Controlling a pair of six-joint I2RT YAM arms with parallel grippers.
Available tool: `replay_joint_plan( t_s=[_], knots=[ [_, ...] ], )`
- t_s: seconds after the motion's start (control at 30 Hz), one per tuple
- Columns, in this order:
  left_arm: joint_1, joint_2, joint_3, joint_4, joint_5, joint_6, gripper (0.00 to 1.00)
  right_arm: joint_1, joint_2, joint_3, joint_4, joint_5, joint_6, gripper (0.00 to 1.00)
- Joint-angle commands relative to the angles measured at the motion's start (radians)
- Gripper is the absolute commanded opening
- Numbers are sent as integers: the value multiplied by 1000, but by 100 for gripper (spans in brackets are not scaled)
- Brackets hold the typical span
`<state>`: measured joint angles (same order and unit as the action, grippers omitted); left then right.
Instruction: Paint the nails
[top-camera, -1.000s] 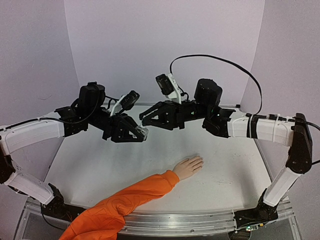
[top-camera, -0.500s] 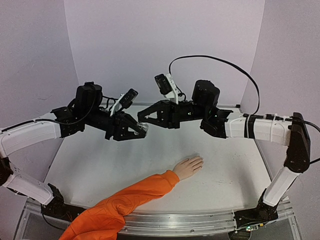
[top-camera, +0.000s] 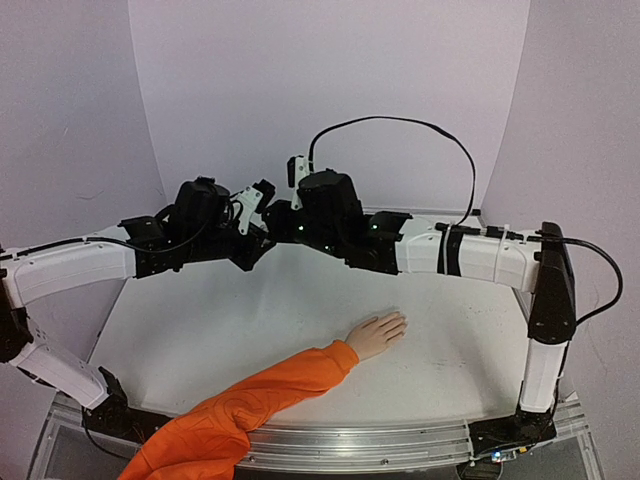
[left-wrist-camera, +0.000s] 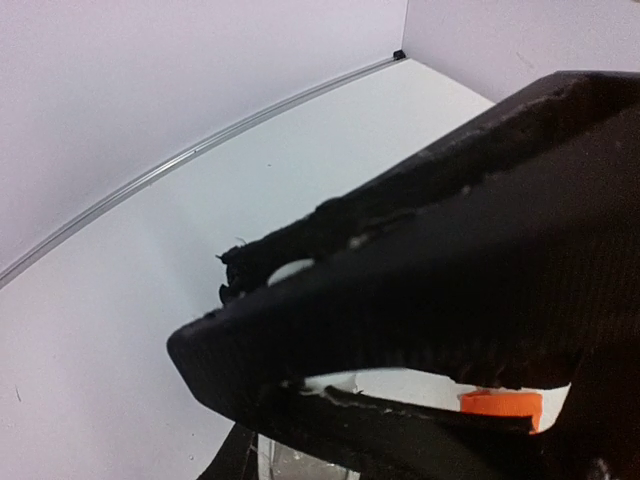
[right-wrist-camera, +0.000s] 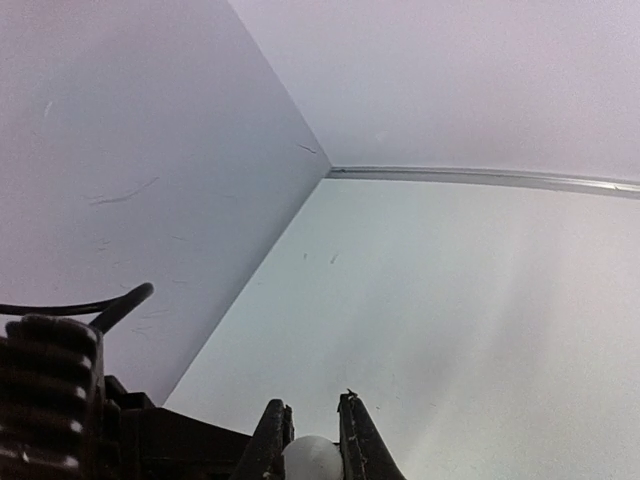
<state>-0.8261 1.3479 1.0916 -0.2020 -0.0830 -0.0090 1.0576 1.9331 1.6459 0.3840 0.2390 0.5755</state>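
Note:
The pale mannequin hand (top-camera: 378, 333) lies palm down on the table, its orange sleeve (top-camera: 250, 398) running to the near edge. Its nails (top-camera: 401, 321) are too small to make out. Both grippers meet above the table's back centre. My left gripper (top-camera: 258, 232) (left-wrist-camera: 240, 385) is shut on a small clear bottle (left-wrist-camera: 300, 466), only partly visible under its finger. My right gripper (top-camera: 276, 218) (right-wrist-camera: 313, 425) is shut on the bottle's round white cap (right-wrist-camera: 313, 460). In the top view the bottle is hidden between the two wrists.
Pale walls enclose the table (top-camera: 460, 340) at the back and on both sides. A metal rail (top-camera: 400, 440) runs along the near edge. A black cable (top-camera: 400, 125) loops above the right arm.
My right arm has swung left onto the left gripper, and its jaws have closed on the bottle's cap. The left gripper has kept its hold and shifted slightly back.

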Motion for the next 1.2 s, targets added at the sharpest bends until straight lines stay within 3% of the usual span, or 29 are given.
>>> replay_joint_plan(
  t_s=[0.0,0.1,0.23,0.33,0.43,0.5,0.63,0.73,0.87,1.17],
  knots=[
    [-11,2,73,190,-92,18,0,104,-10,13,-138,5,32,0],
    [-11,-23,25,188,-57,18,0,54,-73,-43,-99,-91,8,15],
    [-8,-54,-32,169,-13,-10,0,-17,-187,-161,-8,-261,-79,45],
    [19,-69,-44,116,48,-28,0,-85,-275,-255,42,-374,-127,61],
    [79,-74,-37,67,247,-53,0,-169,-356,-376,136,-538,-149,76],
    [125,-74,-33,67,471,-69,0,-220,-391,-443,210,-669,-150,82],
    [141,-54,-2,74,964,-43,0,-258,-414,-498,342,-912,-148,84],
    [133,-24,25,91,1235,-79,0,-258,-392,-504,498,-1106,-76,84],
    [96,-15,37,96,1320,-82,0,-254,-356,-515,706,-1238,42,79],
    [64,8,63,98,1333,-88,0,-182,-292,-446,744,-1284,49,58]
  ],
)
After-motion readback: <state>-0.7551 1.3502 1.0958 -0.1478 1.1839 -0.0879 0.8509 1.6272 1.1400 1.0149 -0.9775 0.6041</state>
